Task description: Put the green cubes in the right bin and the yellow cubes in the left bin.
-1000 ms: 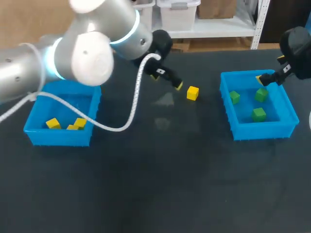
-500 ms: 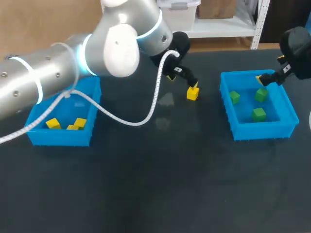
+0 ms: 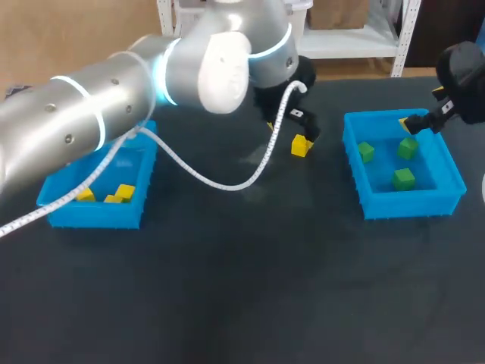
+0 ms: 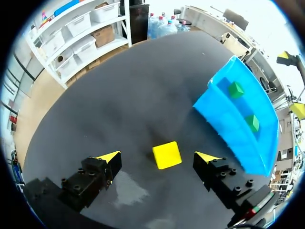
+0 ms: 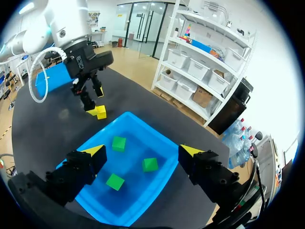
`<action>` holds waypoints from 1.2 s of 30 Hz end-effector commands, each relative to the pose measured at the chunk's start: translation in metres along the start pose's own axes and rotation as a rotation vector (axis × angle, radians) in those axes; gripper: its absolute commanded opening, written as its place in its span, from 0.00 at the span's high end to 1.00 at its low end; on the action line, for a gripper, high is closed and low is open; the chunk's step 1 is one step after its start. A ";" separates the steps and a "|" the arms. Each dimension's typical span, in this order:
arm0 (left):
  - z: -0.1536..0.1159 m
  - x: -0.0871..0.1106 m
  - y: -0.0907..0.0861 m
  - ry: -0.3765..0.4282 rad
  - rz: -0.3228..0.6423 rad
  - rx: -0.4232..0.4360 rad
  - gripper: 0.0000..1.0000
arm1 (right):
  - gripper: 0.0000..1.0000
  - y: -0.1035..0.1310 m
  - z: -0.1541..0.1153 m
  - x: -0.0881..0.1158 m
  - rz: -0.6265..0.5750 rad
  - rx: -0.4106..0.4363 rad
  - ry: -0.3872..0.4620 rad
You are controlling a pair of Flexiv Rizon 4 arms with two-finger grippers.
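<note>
1. The cube (image 4: 167, 155), yellow and loose, lies on the table (image 3: 242, 288) toward its far edge. It is right of the middle, between the two bins and nearer the right bin (image 3: 402, 206).
2. The left gripper (image 4: 158, 156) is down over the cube and released. Its fingers stand wide apart, one on each side of the cube. A gap of bare table shows on both sides, so nothing is gripped.
3. The coming move turns on this: the cube sits on the line between the two fingertips, a little nearer the finger on the right bin's side. Its faces are turned slightly off that line. I judge that closing the fingers would meet it on opposite faces, perhaps twisting it a touch as they seat.
4. A cube has no long axis, so either pair of faces would serve. The near finger is likely to touch first and push it toward the other.
5. The right gripper (image 5: 143, 150) is likewise unclenched and empty. It hangs above the right bin near its far rim, and three green cubes (image 3: 404, 179) lie in the bin below. It is well apart from the yellow cube, so the left gripper is plainly the nearer.
6. The left bin (image 3: 91, 214) stands by the table's left edge and already holds yellow cubes (image 3: 83, 194). Once the cube is gripped, the carry would run leftward across the table to that bin. No other loose cube shows, so this looks to be the last.
</note>
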State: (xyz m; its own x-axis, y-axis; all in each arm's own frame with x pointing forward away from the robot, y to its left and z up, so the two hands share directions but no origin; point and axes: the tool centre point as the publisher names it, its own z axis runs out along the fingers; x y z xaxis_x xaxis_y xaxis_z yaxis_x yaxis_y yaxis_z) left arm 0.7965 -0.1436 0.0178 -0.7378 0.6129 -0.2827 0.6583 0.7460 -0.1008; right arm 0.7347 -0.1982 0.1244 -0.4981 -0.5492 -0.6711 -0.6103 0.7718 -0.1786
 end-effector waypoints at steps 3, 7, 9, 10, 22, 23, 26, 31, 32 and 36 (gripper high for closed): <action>0.002 -0.003 -0.010 0.032 -0.004 -0.013 0.00 | 0.00 0.000 -0.001 0.000 0.001 0.000 0.001; 0.005 -0.002 -0.012 0.039 -0.008 -0.019 0.00 | 0.00 0.000 -0.001 0.000 0.001 0.000 0.001; 0.007 -0.003 -0.011 0.045 -0.013 -0.029 0.00 | 0.00 0.000 -0.001 0.000 0.001 0.000 0.001; 0.008 -0.003 -0.011 0.048 -0.018 -0.038 0.00 | 0.00 0.000 -0.001 0.000 0.001 0.000 0.001; 0.017 -0.012 -0.007 0.079 -0.025 -0.085 0.00 | 0.00 0.000 -0.001 0.000 0.001 0.000 0.001; 0.017 -0.012 -0.008 0.081 -0.026 -0.088 0.00 | 0.00 0.000 -0.001 0.000 0.001 0.000 0.001; 0.020 -0.014 -0.008 0.090 -0.028 -0.094 0.99 | 0.00 0.000 -0.001 0.000 0.001 0.000 0.001; 0.024 -0.014 -0.009 0.109 -0.028 -0.090 1.00 | 0.00 0.000 -0.001 0.000 0.001 0.000 0.001; 0.024 -0.014 -0.009 0.111 -0.028 -0.088 1.00 | 0.00 0.000 -0.001 0.000 0.001 0.000 0.001; 0.025 -0.014 -0.010 0.114 -0.028 -0.079 1.00 | 0.00 0.000 -0.001 0.000 0.001 0.000 0.001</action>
State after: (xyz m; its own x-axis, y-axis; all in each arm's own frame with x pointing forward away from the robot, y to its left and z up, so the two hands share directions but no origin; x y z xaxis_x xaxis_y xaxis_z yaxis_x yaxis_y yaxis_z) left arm 0.7971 -0.1622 -0.0008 -0.7690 0.6085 -0.1959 0.6245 0.7806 -0.0268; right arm 0.7347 -0.1982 0.1244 -0.4981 -0.5492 -0.6710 -0.6103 0.7718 -0.1786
